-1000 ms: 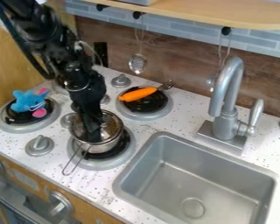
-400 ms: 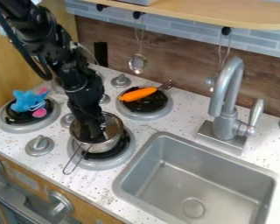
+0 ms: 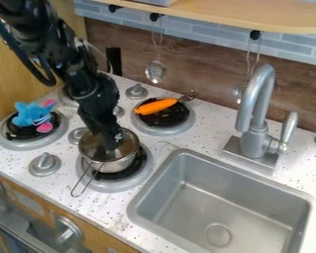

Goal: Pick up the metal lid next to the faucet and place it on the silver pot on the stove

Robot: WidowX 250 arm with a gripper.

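a shiny silver saucepan (image 3: 123,164) with a looped wire handle (image 3: 87,182); the gripper (image 3: 110,148) is at its mouth, open or closed i cannot tell.

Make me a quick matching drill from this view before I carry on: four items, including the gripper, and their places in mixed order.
Items
1. Gripper
2. Orange carrot
3. Blue plush toy
4. Slotted ladle

Places
A. On the leftmost burner in the view
B. Hanging below the wooden shelf
C. At the open top of the metal pot
D. Beside the fork, on a burner farther back than the pot's

Right pairs: 1-C, 2-D, 3-A, 4-B
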